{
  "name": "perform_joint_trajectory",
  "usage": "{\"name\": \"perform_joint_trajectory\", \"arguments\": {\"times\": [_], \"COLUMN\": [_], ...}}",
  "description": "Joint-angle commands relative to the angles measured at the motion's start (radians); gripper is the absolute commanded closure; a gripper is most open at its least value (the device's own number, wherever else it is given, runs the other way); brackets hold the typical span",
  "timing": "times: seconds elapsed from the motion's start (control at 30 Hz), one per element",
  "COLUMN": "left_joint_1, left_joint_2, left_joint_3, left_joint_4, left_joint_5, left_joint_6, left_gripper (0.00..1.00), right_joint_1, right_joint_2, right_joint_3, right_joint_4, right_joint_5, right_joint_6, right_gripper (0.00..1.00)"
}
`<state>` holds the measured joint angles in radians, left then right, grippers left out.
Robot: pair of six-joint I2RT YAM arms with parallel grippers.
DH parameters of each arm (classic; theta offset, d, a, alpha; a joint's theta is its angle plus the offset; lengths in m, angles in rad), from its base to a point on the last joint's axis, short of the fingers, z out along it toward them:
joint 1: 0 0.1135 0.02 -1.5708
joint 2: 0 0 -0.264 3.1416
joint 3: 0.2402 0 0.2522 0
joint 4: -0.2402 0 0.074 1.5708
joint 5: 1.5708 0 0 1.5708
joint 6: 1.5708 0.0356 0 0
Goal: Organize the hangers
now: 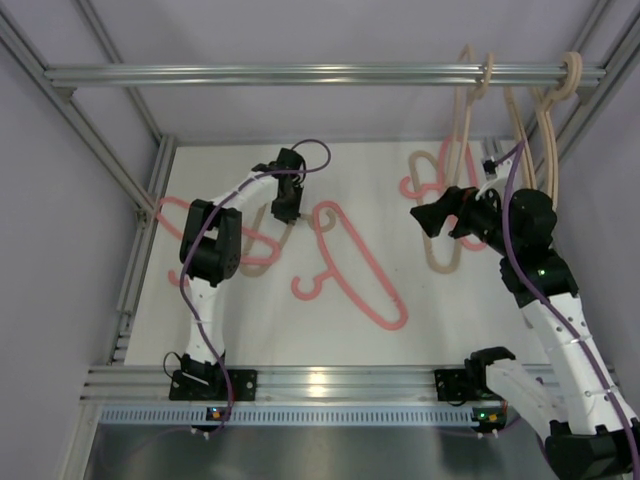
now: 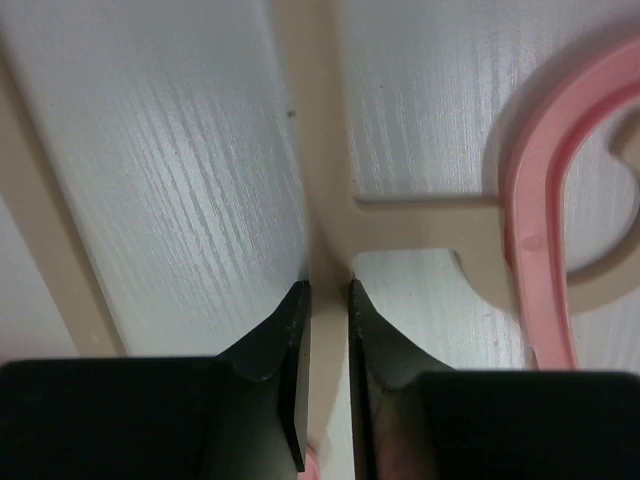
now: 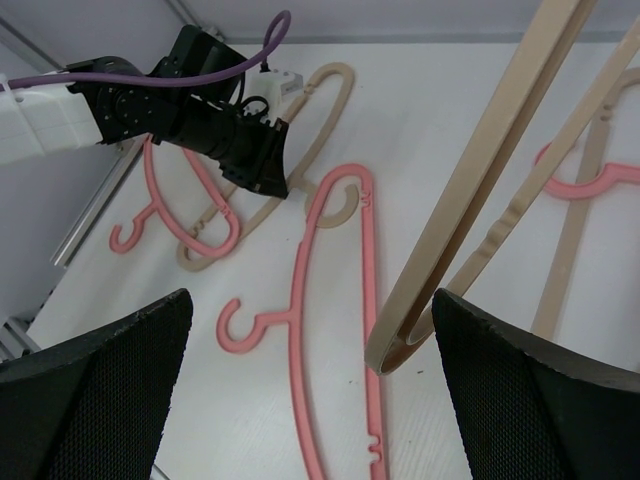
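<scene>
My left gripper [image 1: 286, 208] reaches down at the table's middle left and is shut on the bar of a beige hanger [image 2: 325, 150] lying there [image 1: 262, 255]. A pink hanger [image 1: 172, 214] lies crossed with it at the left. Another pink hanger [image 1: 352, 268] lies in the middle, its rounded end showing in the left wrist view [image 2: 540, 200]. My right gripper [image 1: 437, 215] is open and empty above the table. In its wrist view [image 3: 312, 300] it hovers over the middle pink hanger [image 3: 300, 290], next to a hanging beige hanger [image 3: 480, 170]. Beige hangers [image 1: 466, 100] hang from the rail.
The metal rail [image 1: 300, 75] spans the back, with hangers hooked at its right end [image 1: 570, 80]. A pink hanger [image 1: 428, 182] and a beige one [image 1: 445, 255] show under the right arm. Frame posts stand at both sides. The left gripper also shows in the right wrist view [image 3: 250, 155].
</scene>
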<state>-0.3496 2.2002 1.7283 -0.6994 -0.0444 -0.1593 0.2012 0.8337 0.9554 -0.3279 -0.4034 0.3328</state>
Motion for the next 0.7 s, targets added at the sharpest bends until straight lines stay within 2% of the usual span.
{"name": "perform_joint_trajectory", "arguments": {"times": [0.0,0.1,0.43,0.67], "left_joint_1": [0.006,0.006,0.047,0.086], "left_joint_2": [0.061,0.061,-0.011,-0.031], "left_joint_3": [-0.009,-0.003,0.062,0.071], "left_joint_4": [-0.054,-0.052,-0.043,-0.043], "left_joint_5": [-0.018,-0.04,-0.189,-0.276], "left_joint_6": [-0.002,-0.009,-0.144,-0.174], "left_gripper": [0.85,1.0,1.0,1.0], "right_joint_1": [0.032,0.035,0.041,0.044], "right_joint_2": [0.01,0.005,-0.018,-0.025], "right_joint_3": [-0.02,-0.026,-0.04,-0.046], "right_joint_4": [-0.054,-0.056,-0.056,-0.054], "right_joint_5": [-0.025,-0.022,-0.008,0.0], "right_joint_6": [0.006,0.002,-0.015,-0.018], "right_gripper": [0.01,0.01,0.0,0.0]}}
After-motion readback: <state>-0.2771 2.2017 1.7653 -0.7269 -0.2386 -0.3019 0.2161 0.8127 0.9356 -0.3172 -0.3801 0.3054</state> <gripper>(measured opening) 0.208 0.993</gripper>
